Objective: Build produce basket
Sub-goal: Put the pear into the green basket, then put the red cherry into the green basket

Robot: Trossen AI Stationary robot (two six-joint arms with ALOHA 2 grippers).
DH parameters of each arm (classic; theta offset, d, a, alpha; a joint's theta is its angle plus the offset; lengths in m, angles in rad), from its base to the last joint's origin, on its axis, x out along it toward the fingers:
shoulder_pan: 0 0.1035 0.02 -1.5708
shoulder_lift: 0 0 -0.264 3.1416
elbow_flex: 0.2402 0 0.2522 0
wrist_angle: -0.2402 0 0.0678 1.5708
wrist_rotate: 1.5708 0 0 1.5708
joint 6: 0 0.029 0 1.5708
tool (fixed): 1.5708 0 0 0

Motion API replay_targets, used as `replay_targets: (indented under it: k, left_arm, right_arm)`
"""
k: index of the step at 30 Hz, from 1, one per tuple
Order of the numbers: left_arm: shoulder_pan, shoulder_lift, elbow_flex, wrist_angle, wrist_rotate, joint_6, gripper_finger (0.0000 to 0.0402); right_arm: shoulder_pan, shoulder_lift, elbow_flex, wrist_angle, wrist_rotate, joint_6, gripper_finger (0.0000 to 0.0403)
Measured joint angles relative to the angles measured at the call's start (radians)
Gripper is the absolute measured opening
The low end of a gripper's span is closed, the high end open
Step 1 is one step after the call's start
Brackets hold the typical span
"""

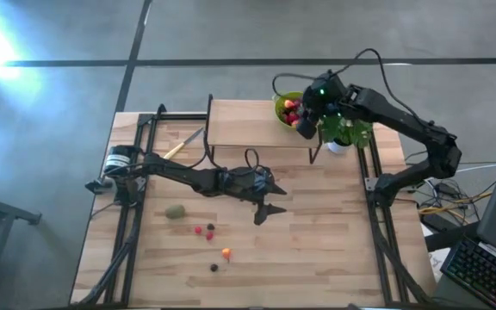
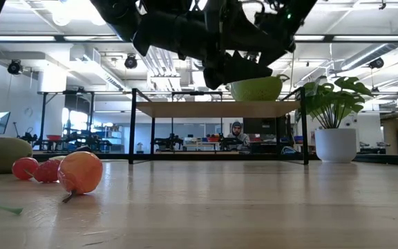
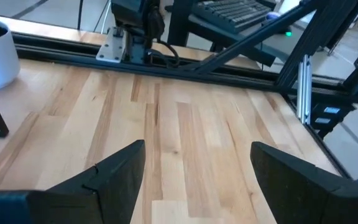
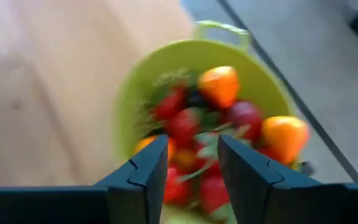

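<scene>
The lime-green produce basket (image 1: 284,107) stands on a raised wooden shelf (image 1: 248,125) at the table's far side and holds several red, orange and dark fruits (image 4: 219,87). My right gripper (image 4: 193,146) hovers just above it (image 1: 302,123), fingers apart, with nothing between them. More produce lies on the tabletop at the near left: a brownish-green kiwi (image 1: 176,211), red berries (image 1: 198,230), an orange fruit (image 1: 226,252) and a dark berry (image 1: 214,268). My left gripper (image 1: 269,207) hangs open over the table's middle, above bare wood (image 3: 197,149).
A leafy plant in a white pot (image 1: 343,133) stands right beside the basket, under my right arm. A yellow-handled knife (image 1: 183,142) lies at the far left. Black frame rails (image 1: 132,215) run along both table sides. In the low view, the loose fruits (image 2: 80,172) sit at the left.
</scene>
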Motion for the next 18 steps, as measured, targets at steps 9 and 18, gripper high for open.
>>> replay_targets:
  k: [9,18]
  left_arm:
    - [0.0,-0.002,0.0,-0.016,0.007,0.033,0.0296]
    - [-0.019,-0.026,0.0,-0.074,0.004,0.081,0.0296]
  right_arm:
    - [0.277,-0.136,-0.071,-0.108,0.001,0.222,0.0134]
    - [0.589,-0.235,-0.249,-0.05,0.109,0.412,0.0084]
